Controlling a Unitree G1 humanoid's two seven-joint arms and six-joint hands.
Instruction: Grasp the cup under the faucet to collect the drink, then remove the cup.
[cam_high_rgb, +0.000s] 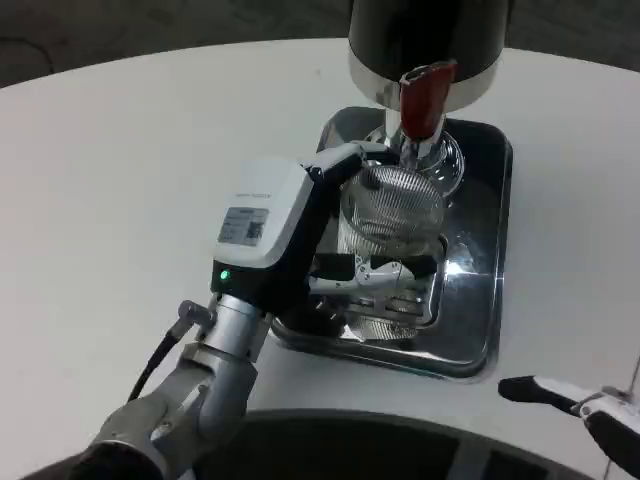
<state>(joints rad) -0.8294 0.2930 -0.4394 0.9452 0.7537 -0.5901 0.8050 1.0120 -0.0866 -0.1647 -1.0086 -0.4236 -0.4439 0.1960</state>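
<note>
A clear ribbed glass cup (392, 205) is held above the shiny metal drip tray (478, 300), directly under the faucet (412, 148) with its red lever (424, 97). My left hand (330, 235) wraps around the cup from the left, fingers (385, 272) showing through the glass at its base. The black and silver dispenser body (425, 40) rises behind. My right hand (585, 405) sits low at the bottom right of the picture, a black-tipped finger pointing left over the table, holding nothing.
The white round table (130, 180) spreads wide to the left and behind the tray. A dark curved edge (380, 445) runs along the near side below the tray.
</note>
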